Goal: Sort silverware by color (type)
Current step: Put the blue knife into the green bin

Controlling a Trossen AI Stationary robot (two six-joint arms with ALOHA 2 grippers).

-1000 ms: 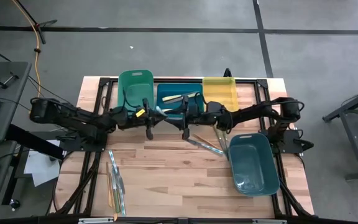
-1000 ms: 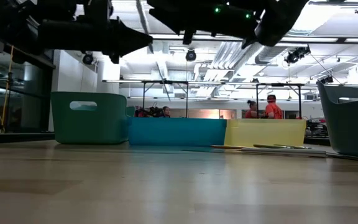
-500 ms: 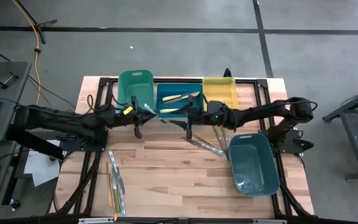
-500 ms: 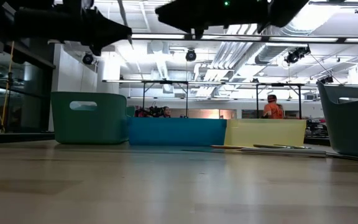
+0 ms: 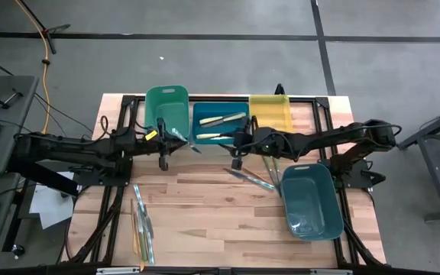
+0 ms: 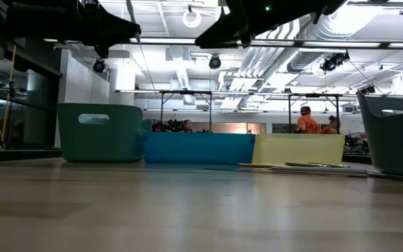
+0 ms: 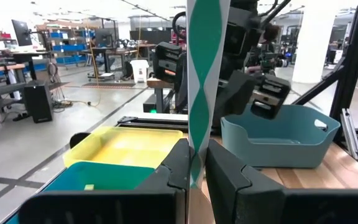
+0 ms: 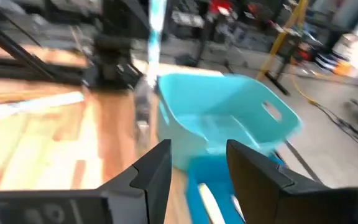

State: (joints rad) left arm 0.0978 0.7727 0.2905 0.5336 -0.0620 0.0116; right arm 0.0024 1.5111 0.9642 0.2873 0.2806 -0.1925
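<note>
My left gripper [image 5: 170,143] stands in front of the green bin [image 5: 166,107], shut on a piece of silverware with a green-and-white handle [image 7: 207,74]. My right gripper [image 5: 234,147] hovers open in front of the blue bin [image 5: 221,122], its fingers [image 8: 148,171] apart with nothing between them. Pale-handled silverware [image 5: 221,120] lies in the blue bin. More silverware [image 5: 252,179] lies flat on the table beside the teal bin and near the table's front left [image 5: 142,225]. My left gripper pinches the green-and-white handle [image 7: 194,146] between its two fingers. The fingers come level from the table's left and lie across the utensil. The utensil stands roughly upright, rising above the fingers, lifted clear of the table.
A yellow bin [image 5: 270,114] stands right of the blue one along the far edge. A teal bin [image 5: 309,200] sits at the near right. Bare wood [image 5: 212,214] lies in the middle front. People move in the room behind [image 6: 306,122].
My left gripper has drawn back toward the table's left edge and risen a little, still shut on the green-handled utensil. My right gripper has tipped down from about level to pointing somewhat below level, rolled somewhat, and shifted slightly toward the right edge, staying open.
</note>
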